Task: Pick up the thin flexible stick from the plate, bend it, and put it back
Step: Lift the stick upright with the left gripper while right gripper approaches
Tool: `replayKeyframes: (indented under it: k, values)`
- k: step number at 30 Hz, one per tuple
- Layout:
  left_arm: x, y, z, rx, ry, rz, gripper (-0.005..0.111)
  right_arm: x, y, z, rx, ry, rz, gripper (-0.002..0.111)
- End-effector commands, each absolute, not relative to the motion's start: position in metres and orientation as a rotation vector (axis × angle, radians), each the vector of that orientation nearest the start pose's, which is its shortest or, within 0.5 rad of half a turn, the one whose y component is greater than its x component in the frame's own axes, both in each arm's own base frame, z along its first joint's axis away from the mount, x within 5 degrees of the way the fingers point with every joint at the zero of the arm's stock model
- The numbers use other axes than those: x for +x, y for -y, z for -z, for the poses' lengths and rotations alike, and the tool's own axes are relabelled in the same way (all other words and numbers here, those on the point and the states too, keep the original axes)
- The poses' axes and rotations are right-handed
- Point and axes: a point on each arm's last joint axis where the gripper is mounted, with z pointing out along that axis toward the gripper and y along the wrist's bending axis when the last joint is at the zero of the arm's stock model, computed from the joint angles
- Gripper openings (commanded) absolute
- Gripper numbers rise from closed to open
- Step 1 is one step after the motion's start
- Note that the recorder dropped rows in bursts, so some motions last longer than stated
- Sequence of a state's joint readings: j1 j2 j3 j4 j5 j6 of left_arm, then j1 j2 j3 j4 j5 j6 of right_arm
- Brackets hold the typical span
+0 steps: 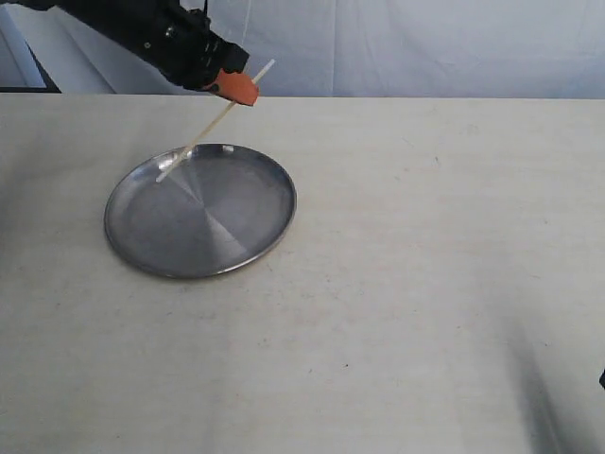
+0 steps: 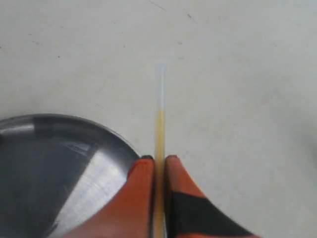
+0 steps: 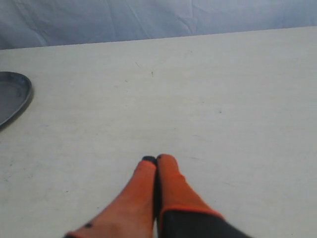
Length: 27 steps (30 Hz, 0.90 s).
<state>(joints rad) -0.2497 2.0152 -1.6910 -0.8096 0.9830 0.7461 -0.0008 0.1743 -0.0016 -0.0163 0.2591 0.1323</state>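
The thin pale stick [image 1: 203, 132] hangs tilted and straight above the far edge of the silver plate [image 1: 227, 222]. My left gripper [image 1: 236, 88], with orange fingers, is shut on the stick near its upper end; its lower tip hangs over the plate's far left part. In the left wrist view the stick [image 2: 159, 124] runs out between the orange fingertips [image 2: 143, 173] of the left gripper [image 2: 158, 161], beside the plate's rim [image 2: 119, 136]. My right gripper [image 3: 156, 159] is shut on nothing, well above the bare table. Only the plate's edge [image 3: 20, 96] shows in the right wrist view.
The beige table [image 1: 425, 246] stretches wide to the right of the plate. A pale blue cloth backdrop [image 1: 425, 43] hangs behind the table's far edge. A dark bit at the lower right edge [image 1: 601, 378] belongs to the right arm.
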Motion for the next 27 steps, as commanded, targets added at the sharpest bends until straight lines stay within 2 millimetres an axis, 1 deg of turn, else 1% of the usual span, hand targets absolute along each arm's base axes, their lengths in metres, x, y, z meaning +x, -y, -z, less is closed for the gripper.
replayKeyframes:
  k: [1,4,8,10,11,12,15,17,19,22,24,25,26,27]
  values:
    - [0.381,0.161,-0.282,0.722,-2.235,1.058,0.000,0.066,0.001,-0.180,0.079,-1.902,-0.037,-0.001]
    - [0.359,0.162,-0.290,0.670,-2.107,1.207,0.000,0.066,0.001,-0.180,0.081,-1.902,-0.039,-0.001]
    - [0.329,0.163,-0.291,0.581,-1.947,1.457,0.000,0.066,0.001,-0.182,0.085,-1.885,-0.045,-0.001]
    - [0.316,0.161,-0.286,0.506,-1.860,1.563,0.000,0.068,-0.001,-0.188,0.211,-1.806,-0.180,-0.001]
    - [0.307,0.160,-0.279,0.553,-1.848,1.576,0.000,0.069,-0.002,-0.192,0.319,-1.744,-0.289,-0.001]
    - [0.302,0.159,-0.277,0.571,-1.841,1.573,0.000,0.070,-0.002,-0.197,0.423,-1.680,-0.391,-0.001]
    - [0.291,0.157,-0.263,0.567,-1.877,1.580,0.000,0.071,0.001,-0.205,0.666,-1.521,-0.613,-0.001]
    - [0.286,0.156,-0.254,0.551,-1.906,1.582,0.000,0.071,0.001,-0.204,0.816,-1.486,-0.751,-0.001]
    - [0.284,0.155,-0.251,0.548,-1.916,1.589,0.000,0.070,-0.003,-0.200,0.926,-1.496,-0.869,-0.001]
    - [0.281,0.156,-0.253,0.570,-1.891,1.631,0.000,0.070,-0.006,-0.197,0.981,-1.516,-0.942,-0.001]
    - [0.280,0.156,-0.254,0.576,-1.886,1.641,0.000,0.067,-0.015,-0.191,1.003,-1.621,-1.020,-0.001]
    - [0.280,0.156,-0.254,0.576,-1.886,1.641,0.000,0.064,-0.024,-0.186,0.982,-1.720,-1.085,-0.001]
    - [0.280,0.156,-0.254,0.576,-1.886,1.641,0.000,0.062,-0.032,-0.190,0.890,-1.772,-1.154,-0.001]
    - [0.280,0.156,-0.254,0.576,-1.886,1.641,0.000,0.061,-0.036,-0.198,0.818,-1.758,-1.196,-0.001]
